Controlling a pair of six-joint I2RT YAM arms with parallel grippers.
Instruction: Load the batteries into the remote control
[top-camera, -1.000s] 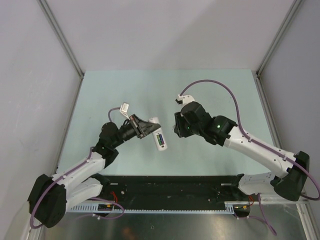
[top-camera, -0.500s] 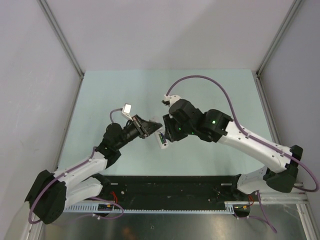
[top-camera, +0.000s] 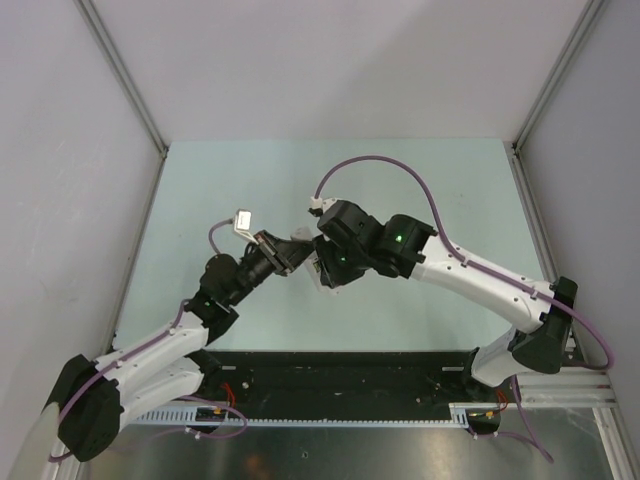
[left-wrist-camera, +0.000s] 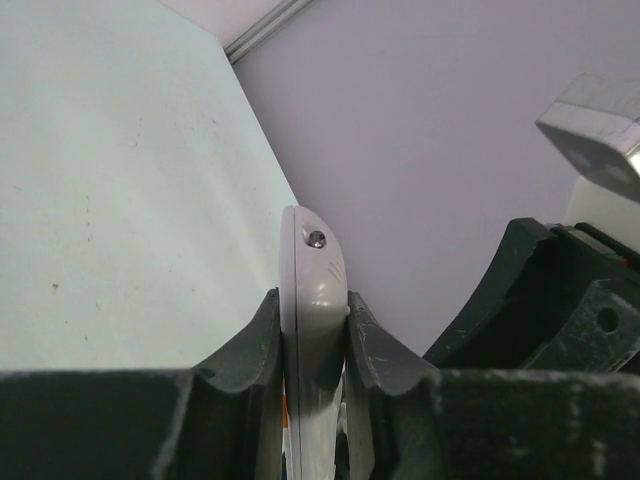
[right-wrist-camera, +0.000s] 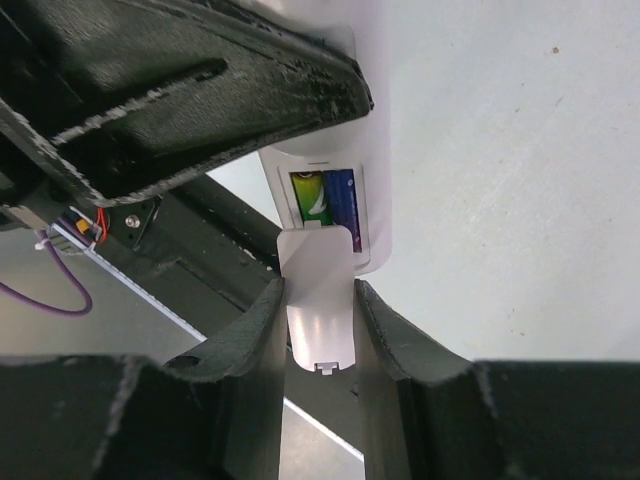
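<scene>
Clamping the remote control (left-wrist-camera: 311, 262) in the left claw (left-wrist-camera: 313, 312) above the desk (left-wrist-camera: 120, 200), batteries (right-wrist-camera: 324, 196) seated in its recess, I should align the battery cover (right-wrist-camera: 320, 335) gripped in the right claw (right-wrist-camera: 318, 288) squarely, then slide it shut.

The remote control (left-wrist-camera: 312, 300) is smooth white plastic with a soft sheen; the battery cover (right-wrist-camera: 320, 300) is matt white plastic. The batteries (right-wrist-camera: 325, 195) are glossy, perhaps foil-wrapped. The left gripper's fingers (left-wrist-camera: 245, 350) are scuffed matt black plastic. The surface (left-wrist-camera: 100, 200) is matt.
</scene>
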